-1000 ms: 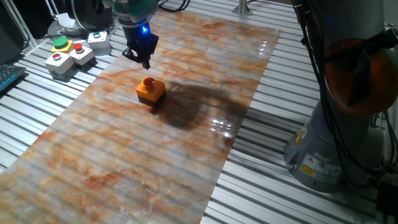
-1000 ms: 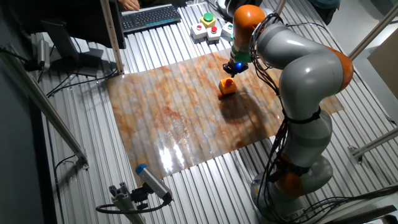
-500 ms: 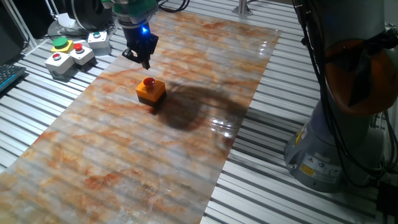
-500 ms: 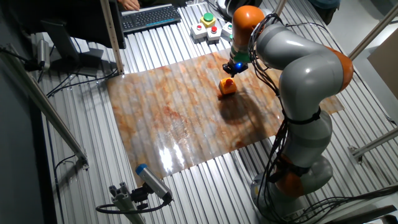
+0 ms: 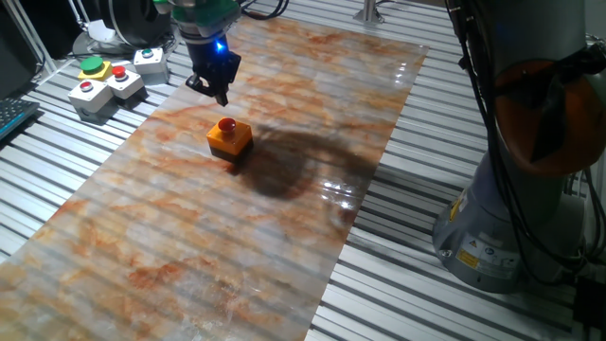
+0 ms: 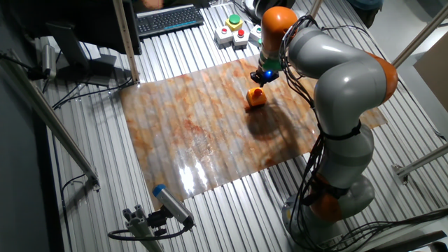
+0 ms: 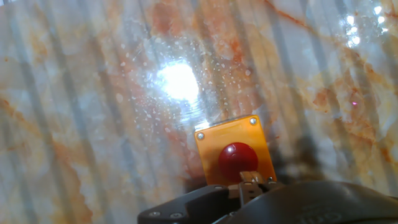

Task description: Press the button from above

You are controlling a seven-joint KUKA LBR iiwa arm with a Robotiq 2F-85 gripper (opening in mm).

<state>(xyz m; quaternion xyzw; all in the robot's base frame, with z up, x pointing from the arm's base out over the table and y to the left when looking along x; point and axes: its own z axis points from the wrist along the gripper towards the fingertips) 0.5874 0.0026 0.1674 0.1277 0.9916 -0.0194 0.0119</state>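
Note:
The button (image 5: 227,125) is a small round red push-button on a square orange box (image 5: 230,142) that sits on the marbled sheet (image 5: 189,237). It also shows in the other fixed view (image 6: 257,92) and in the hand view (image 7: 237,158), near the bottom. My gripper (image 5: 223,97) hangs a little above the button, slightly towards the far left of it and apart from it. In the hand view its fingertips (image 7: 251,183) meet just over the button's near edge. The gripper (image 6: 257,80) holds nothing.
Grey boxes with red buttons (image 5: 106,83) and a green-buttoned one (image 5: 92,65) stand off the sheet at the far left. A keyboard (image 6: 168,17) lies to the left of them. The arm's base (image 5: 516,218) stands at the right on the slatted table.

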